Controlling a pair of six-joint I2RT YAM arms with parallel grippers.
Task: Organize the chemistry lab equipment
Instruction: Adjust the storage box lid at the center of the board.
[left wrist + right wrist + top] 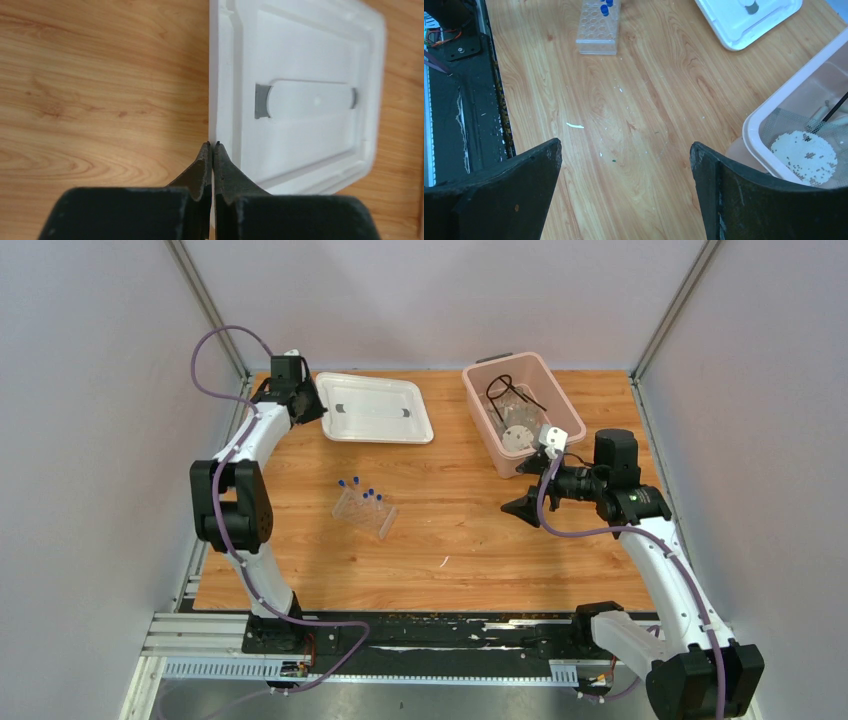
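My left gripper [212,146] has its jaws pinched together at the left rim of the lid [310,60]. Right gripper [625,147] jaws gape wide over the surface [649,100], with the rack [596,30] top centre and the bin [756,127] at right.

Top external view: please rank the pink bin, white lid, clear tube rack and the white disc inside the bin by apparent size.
1. and 2. pink bin and white lid: similar footprint, and the bin's rim sits nearer the camera, so unranked.
3. clear tube rack.
4. white disc.

Both arms [262,435] have white links [660,560], black joints [232,505] and looping purple cables [228,329].
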